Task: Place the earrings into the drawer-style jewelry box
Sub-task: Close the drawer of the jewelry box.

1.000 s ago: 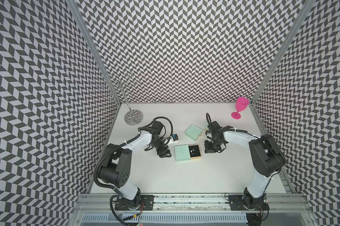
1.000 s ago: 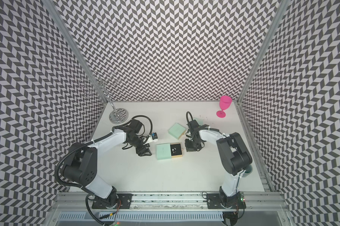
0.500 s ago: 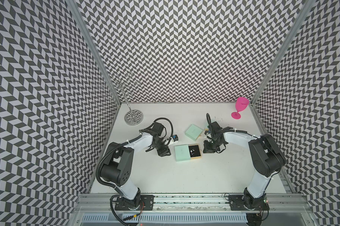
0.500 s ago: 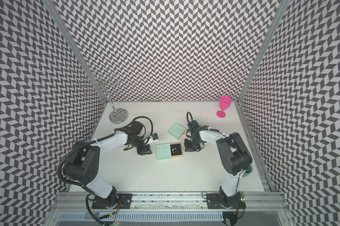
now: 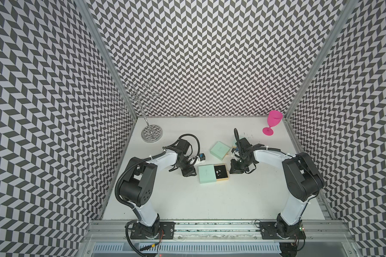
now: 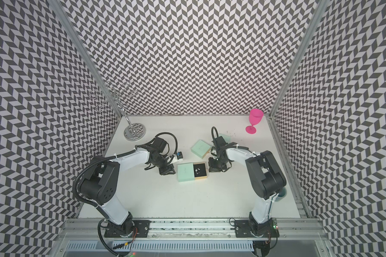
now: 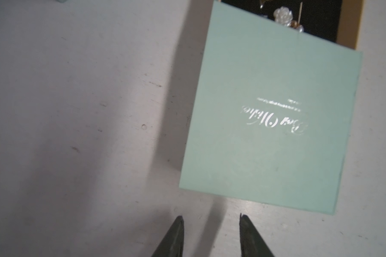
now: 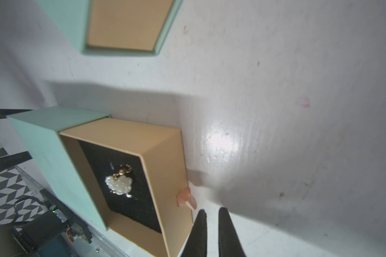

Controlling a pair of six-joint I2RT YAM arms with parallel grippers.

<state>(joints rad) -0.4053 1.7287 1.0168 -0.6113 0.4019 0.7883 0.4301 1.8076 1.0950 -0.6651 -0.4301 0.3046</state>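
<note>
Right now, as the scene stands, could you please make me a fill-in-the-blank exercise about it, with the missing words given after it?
The pearl earring lies inside the tan ____. The lining under the earring is ____. The goblet standing in the far corner is ____.
Missing words: drawer; black; pink.

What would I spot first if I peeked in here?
Probably the dizzy black-and-white zigzag walls all around. Then the bright pink goblet in the far right corner, and the mint jewelry box in the middle of the table, its drawer pulled out with pearly earrings inside.
</note>
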